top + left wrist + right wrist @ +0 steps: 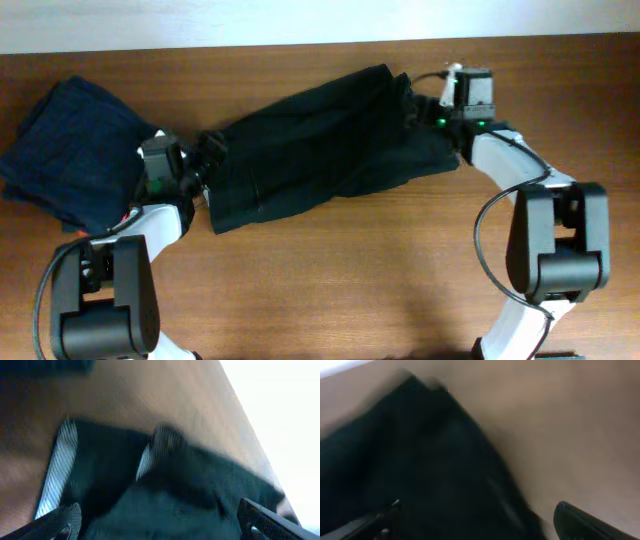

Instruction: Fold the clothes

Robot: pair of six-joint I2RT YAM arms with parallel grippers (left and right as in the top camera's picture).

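Underneath, brown wooden table [340, 290]; shorts [320, 150] across.

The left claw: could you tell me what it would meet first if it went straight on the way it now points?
The black shorts. The left claw points at them, open around the cloth near the pale waistband. Blur hides whether it touches.

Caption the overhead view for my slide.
Black shorts lie across the table, left gripper and right gripper at opposite ends, navy garment off to one side.
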